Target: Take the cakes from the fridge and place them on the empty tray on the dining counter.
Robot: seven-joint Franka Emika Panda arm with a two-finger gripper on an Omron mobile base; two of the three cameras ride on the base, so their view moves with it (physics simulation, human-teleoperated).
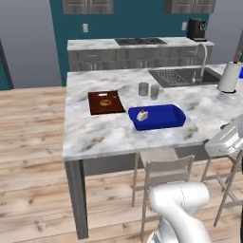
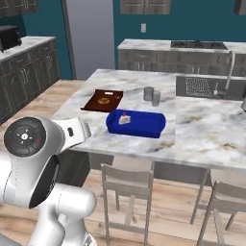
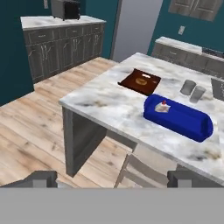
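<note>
On the marble top of the dining counter (image 1: 95,133), as seen from the left base view, a dark brown wooden board (image 1: 105,102) is found toward the left, and a round tan pastry (image 1: 105,100) is carried on it. Just to the right of the board and a little nearer the camera, the blue tray (image 1: 163,124) is laid flat with its long side running across the counter. Inside the tray, close to its left end, one of the cakes, the white wedge with a red cherry top (image 1: 142,114), is seated upright. Behind the tray, two grey glasses (image 1: 148,90) are set side by side, near each other. Further right, a sink (image 1: 178,76) with a curved tap is sunk into the counter, and a white paper-towel roll (image 1: 228,77) is stood at the far right edge. Below the near edge of the counter, chairs (image 1: 166,171) are tucked in.

From the right base view the same order is kept: board, then tray (image 2: 144,129) with the wedge (image 2: 124,119) at its left end, then glasses behind.

Through the hand view, the counter is looked down on from well apart, with the board at the left and the tray (image 3: 188,122) to its right, the wedge (image 3: 162,107) resting at the tray's farther left end. The gripper (image 3: 111,178) is seen low in this view with its two dark fingertips (image 3: 41,178) spread wide apart, and nothing is held between them. The tan-brown square cake cannot be made out.
</note>
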